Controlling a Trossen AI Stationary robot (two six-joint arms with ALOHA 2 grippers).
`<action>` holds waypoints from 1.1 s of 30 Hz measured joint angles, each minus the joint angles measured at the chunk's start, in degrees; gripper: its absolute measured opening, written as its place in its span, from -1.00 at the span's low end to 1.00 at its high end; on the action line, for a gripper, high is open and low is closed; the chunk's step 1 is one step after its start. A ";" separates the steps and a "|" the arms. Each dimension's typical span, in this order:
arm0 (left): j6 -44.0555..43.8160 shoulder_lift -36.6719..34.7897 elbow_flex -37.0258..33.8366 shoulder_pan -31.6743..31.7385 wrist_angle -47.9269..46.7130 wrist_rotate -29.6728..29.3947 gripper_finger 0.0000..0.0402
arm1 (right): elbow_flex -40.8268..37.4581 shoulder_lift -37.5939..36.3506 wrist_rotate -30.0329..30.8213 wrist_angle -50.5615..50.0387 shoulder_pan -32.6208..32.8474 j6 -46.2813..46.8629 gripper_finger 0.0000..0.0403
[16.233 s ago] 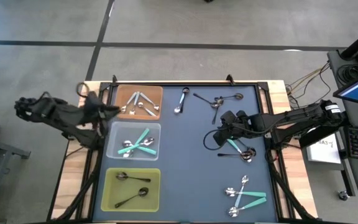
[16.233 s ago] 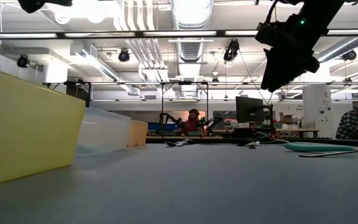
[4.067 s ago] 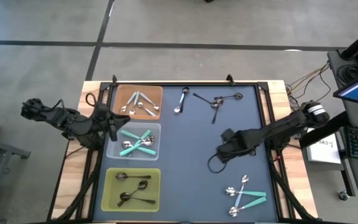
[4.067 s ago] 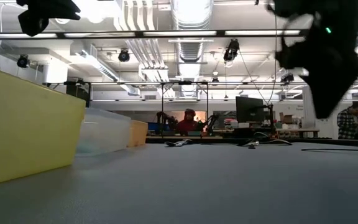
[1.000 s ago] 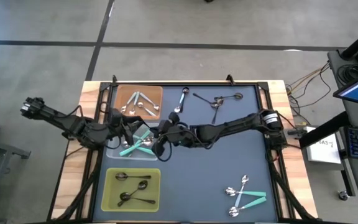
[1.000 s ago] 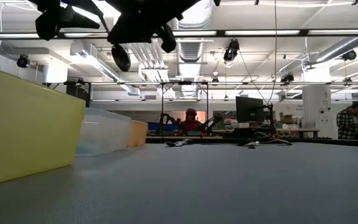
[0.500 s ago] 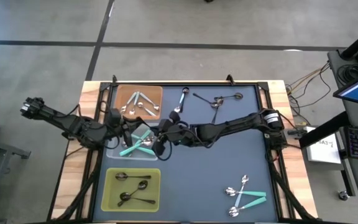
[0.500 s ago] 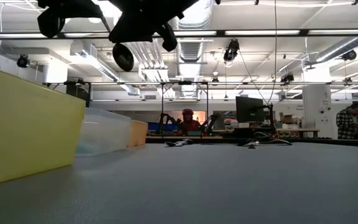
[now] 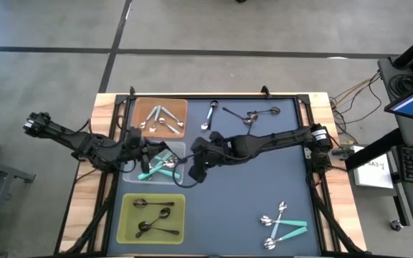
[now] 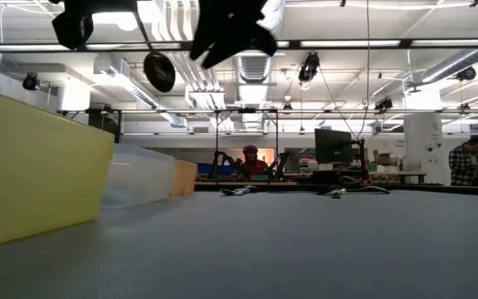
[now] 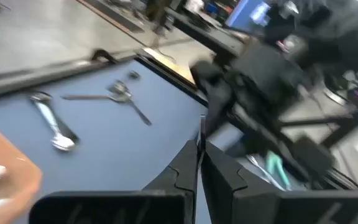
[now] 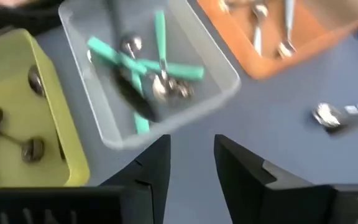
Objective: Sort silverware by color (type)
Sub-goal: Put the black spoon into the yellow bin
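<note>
The clear tray (image 9: pixel 130 172) holds teal-handled spoons (image 9: pixel 162 163), which also show in the right wrist view (image 12: pixel 160 65). The orange tray (image 9: pixel 143 107) holds silver spoons (image 9: pixel 160 120), and the yellow-green tray (image 9: pixel 127 215) holds dark spoons (image 9: pixel 153 215). My right gripper (image 9: pixel 195 173) hangs open and empty just right of the clear tray (image 12: pixel 166 127), above the mat. My left gripper (image 9: pixel 153 152) is shut, hovering over the clear tray's far part (image 11: pixel 199 152). Loose spoons lie flat on the mat: a silver one (image 9: pixel 209 116), dark ones (image 9: pixel 250 115), and a mixed cluster (image 9: pixel 282 222).
Both arms meet over the table's left middle; my right arm (image 11: pixel 272 68) fills the right part of the left wrist view. The three trays stand in a column along the left edge. Bare blue mat (image 9: pixel 249 193) lies between the far spoons and the near-right cluster. People show in the room behind.
My right gripper has come in from the table's right side toward the clear tray, and now hangs beside the tray. My left gripper has moved in over the clear tray.
</note>
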 joint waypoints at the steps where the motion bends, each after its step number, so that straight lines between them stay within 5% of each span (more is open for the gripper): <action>1: -0.34 -0.01 0.00 -0.04 -0.01 1.60 -1.00 | 1.49 -0.13 -0.38 -3.28 0.30 0.67 -0.42; 9: -10.47 0.17 0.02 -1.19 -3.41 25.70 -1.00 | 10.05 -0.41 -5.23 -31.53 4.61 7.30 -0.45; 15: -21.48 0.93 0.02 -4.78 -9.66 37.80 -1.00 | 10.20 -0.76 -6.91 -40.18 9.77 14.38 -0.49; 26: -28.72 9.14 0.02 -9.79 -17.82 50.97 -1.00 | 7.37 -0.74 -10.91 -42.67 19.33 23.12 -0.48; 33: -28.68 14.67 0.04 -9.75 -14.18 52.42 -0.93 | 5.01 -0.97 -16.70 -47.99 23.63 27.09 -0.49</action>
